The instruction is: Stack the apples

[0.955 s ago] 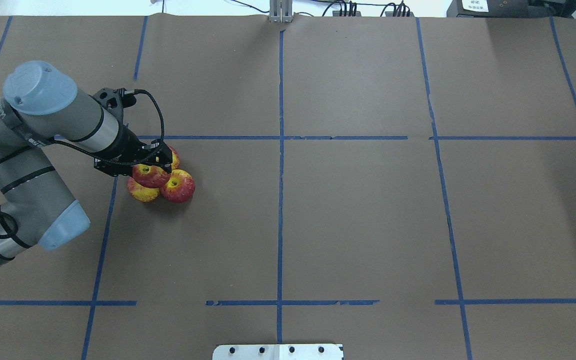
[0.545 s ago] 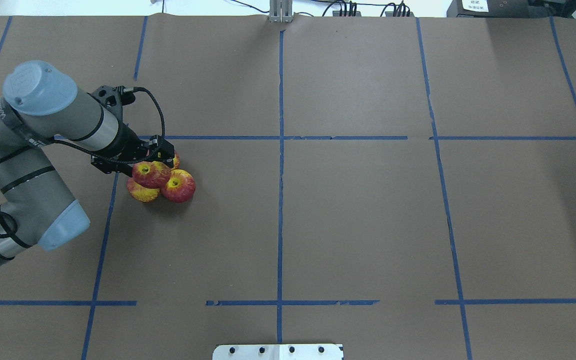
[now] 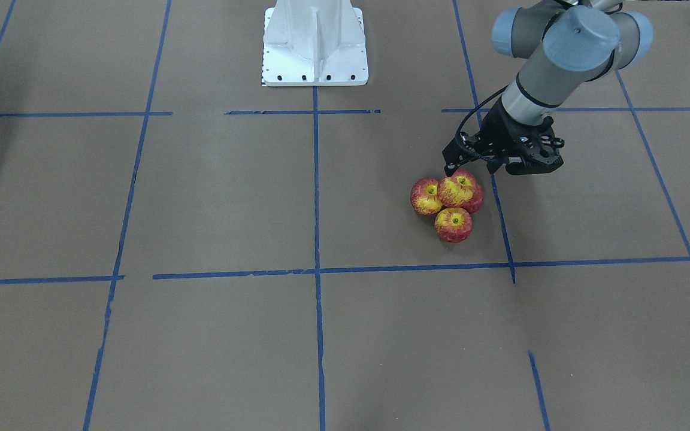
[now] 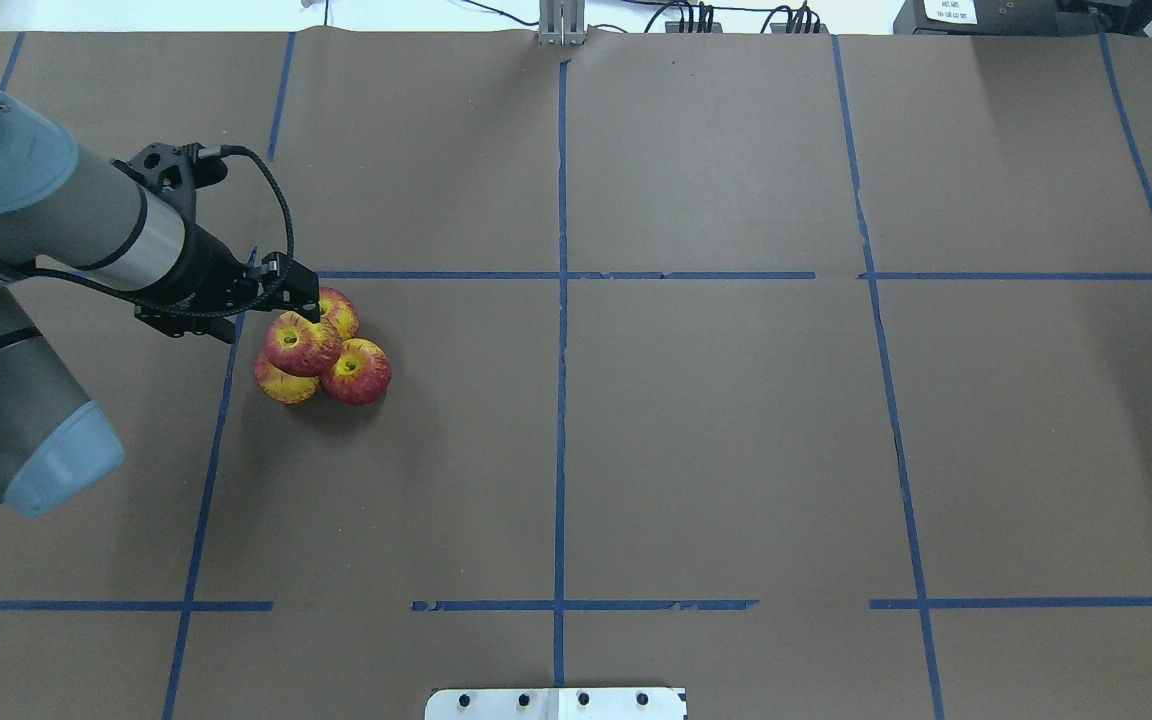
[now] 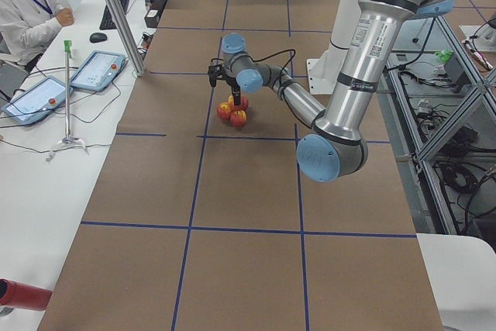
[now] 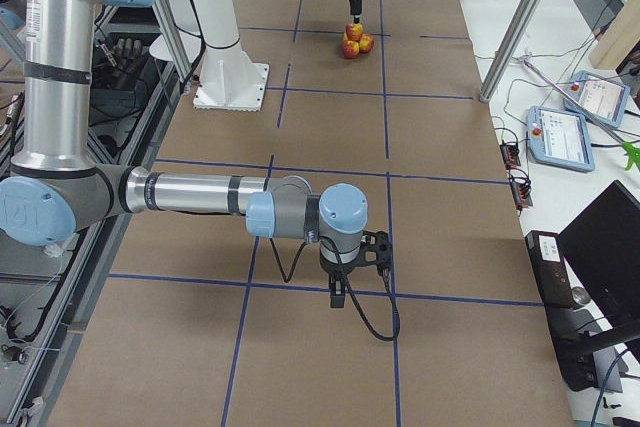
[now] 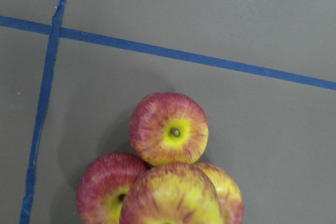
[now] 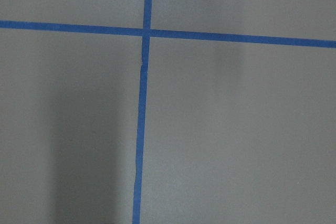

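Observation:
Four red and yellow apples sit in a tight pile left of the table's middle. Three rest on the brown paper: one (image 4: pixel 358 372), a second (image 4: pixel 281 385) and a third (image 4: pixel 339 310). The fourth apple (image 4: pixel 301 345) lies on top of them, also in the front view (image 3: pixel 456 190) and the left wrist view (image 7: pixel 170 195). My left gripper (image 4: pixel 298 298) hovers just behind and above the pile, open and empty (image 3: pixel 471 169). My right gripper (image 6: pixel 340 292) shows only in the right side view, far from the apples, over bare paper; it is empty, but I cannot tell whether it is open or closed.
Blue tape lines (image 4: pixel 561 300) divide the brown paper into squares. The robot's white base (image 3: pixel 315 42) stands at the table's near edge. Tablets and a post (image 5: pixel 116 13) stand on the side bench, off the paper.
My left gripper has pulled back from the top apple, straight up. The apple stays on the pile; the pile has not shifted.

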